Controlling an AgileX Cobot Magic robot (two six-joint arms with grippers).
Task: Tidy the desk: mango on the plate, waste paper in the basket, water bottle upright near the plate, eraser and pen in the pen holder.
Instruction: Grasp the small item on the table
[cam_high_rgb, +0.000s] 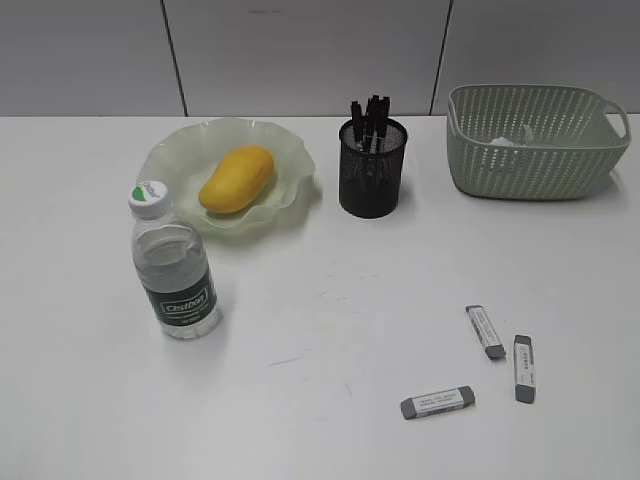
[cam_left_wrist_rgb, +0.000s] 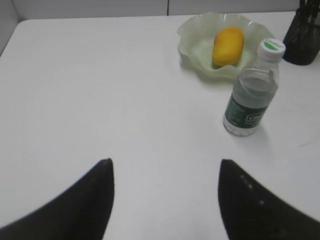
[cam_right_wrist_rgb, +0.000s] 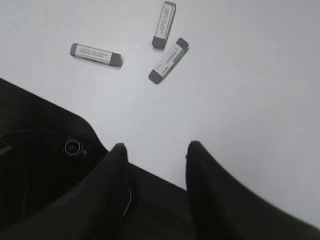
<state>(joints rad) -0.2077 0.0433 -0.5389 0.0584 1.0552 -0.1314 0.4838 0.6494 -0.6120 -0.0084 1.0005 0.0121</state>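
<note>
The mango (cam_high_rgb: 236, 179) lies on the pale green plate (cam_high_rgb: 170, 150) at the back left; both also show in the left wrist view, mango (cam_left_wrist_rgb: 228, 46) on plate (cam_left_wrist_rgb: 192, 40). The water bottle (cam_high_rgb: 174, 266) stands upright in front of the plate, also in the left wrist view (cam_left_wrist_rgb: 251, 91). The black pen holder (cam_high_rgb: 372, 170) holds several black pens (cam_high_rgb: 370, 119). Three grey-and-white erasers lie at the front right (cam_high_rgb: 485, 331) (cam_high_rgb: 524, 368) (cam_high_rgb: 437, 402), also in the right wrist view (cam_right_wrist_rgb: 168, 60). Waste paper (cam_high_rgb: 503, 141) lies inside the basket (cam_high_rgb: 535, 165). My left gripper (cam_left_wrist_rgb: 165, 167) is open and empty. My right gripper (cam_right_wrist_rgb: 156, 148) is open and empty, back from the erasers.
The desk (cam_high_rgb: 330, 300) is white, with grey wall panels behind. A dark robot base part (cam_right_wrist_rgb: 40, 165) fills the lower left of the right wrist view. Neither arm shows in the exterior view.
</note>
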